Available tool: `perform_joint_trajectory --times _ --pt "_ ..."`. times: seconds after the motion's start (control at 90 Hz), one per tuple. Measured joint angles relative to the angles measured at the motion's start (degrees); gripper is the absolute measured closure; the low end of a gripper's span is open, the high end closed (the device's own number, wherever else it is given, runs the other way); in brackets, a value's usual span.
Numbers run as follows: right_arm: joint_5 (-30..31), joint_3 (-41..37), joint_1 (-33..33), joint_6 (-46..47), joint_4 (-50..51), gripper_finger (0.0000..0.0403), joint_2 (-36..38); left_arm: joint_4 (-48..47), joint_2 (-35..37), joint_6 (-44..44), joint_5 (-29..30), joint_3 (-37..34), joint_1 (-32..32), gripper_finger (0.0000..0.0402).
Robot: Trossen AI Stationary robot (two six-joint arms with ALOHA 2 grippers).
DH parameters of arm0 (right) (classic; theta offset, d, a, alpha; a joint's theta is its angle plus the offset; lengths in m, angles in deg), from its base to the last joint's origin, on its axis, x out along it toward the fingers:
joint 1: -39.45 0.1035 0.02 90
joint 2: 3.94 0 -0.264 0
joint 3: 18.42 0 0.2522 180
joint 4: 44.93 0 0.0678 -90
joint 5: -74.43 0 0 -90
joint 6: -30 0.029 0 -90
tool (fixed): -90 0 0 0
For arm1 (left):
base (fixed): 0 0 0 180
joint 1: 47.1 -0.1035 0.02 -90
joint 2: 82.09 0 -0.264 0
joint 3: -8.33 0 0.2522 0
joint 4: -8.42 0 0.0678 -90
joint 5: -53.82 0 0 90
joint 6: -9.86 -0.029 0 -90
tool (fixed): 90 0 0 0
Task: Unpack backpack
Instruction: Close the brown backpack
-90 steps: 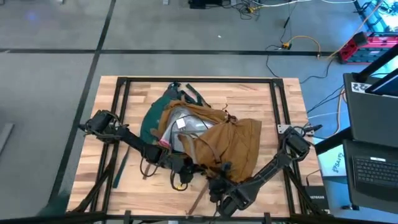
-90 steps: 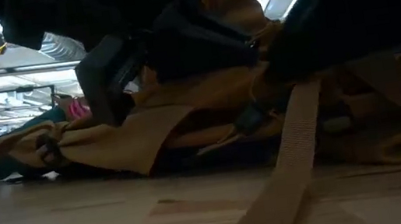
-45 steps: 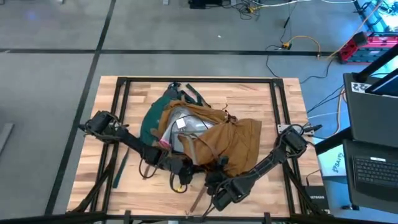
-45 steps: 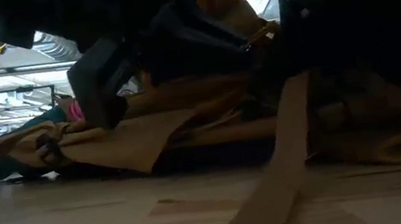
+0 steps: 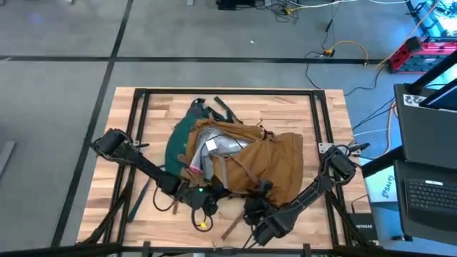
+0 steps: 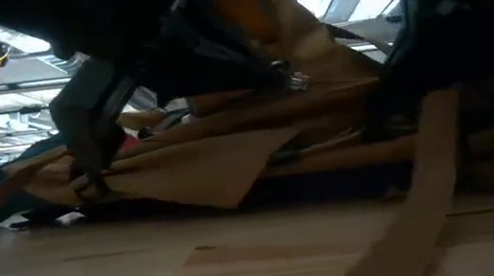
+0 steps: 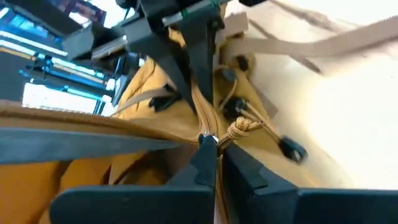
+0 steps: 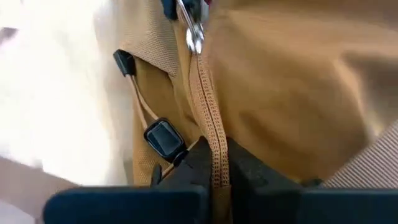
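Note:
The tan-brown backpack (image 5: 257, 160) lies on its side in the middle of the table. Its teal back panel (image 5: 182, 132) faces the far left, and its grey lining (image 5: 218, 146) shows through the open mouth. Both grippers are at its near edge. My left gripper (image 5: 196, 194) (image 7: 210, 163) is shut at the zipper's metal slider. My right gripper (image 5: 258, 203) (image 8: 214, 168) is shut on the zipper line a little to the right, facing the left one. My left gripper pinches the zipper at its metal slider (image 7: 207, 140) between two fingers; a braided cord pull (image 7: 244, 127) hangs beside it. The fingers come nearly level from the near left, along the zipper line. The fabric runs taut toward the other gripper. My right gripper pinches the tan zipper tape (image 8: 214, 146) between its two fingers. They come low from the near right and lie along the zipper. The slider (image 8: 194, 37) is farther along the tape, and the fabric there is lifted off the table.
A loose tan strap (image 6: 430, 199) trails from the backpack over the near table (image 5: 232, 228). A small yellow thing (image 5: 203, 223) and a dark flat strip (image 5: 141, 196) lie near the left arm. Something pink (image 5: 194, 170) shows at the mouth. Black frame rails (image 5: 139, 96) border the tabletop.
My right gripper has shut on the zipper tape. My left gripper, still shut, has moved toward the table's near left corner. The backpack's near edge has been drawn out and taut between the two, and the grey opening looks narrower.

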Motion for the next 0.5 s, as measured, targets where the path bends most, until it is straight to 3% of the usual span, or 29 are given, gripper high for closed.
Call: perform_joint_trajectory --times 0.356,0.5 --pt "-2.29 -0.08 0.67 3.71 3.06 0.0399 0.0 -4.19 0.76 1.87 7.35 -0.04 3.12 0.0399" --pt "-4.3 -0.04 0.82 9.14 8.45 0.04 0.0 -11.78 2.18 5.67 12.17 -0.04 4.9 0.04"
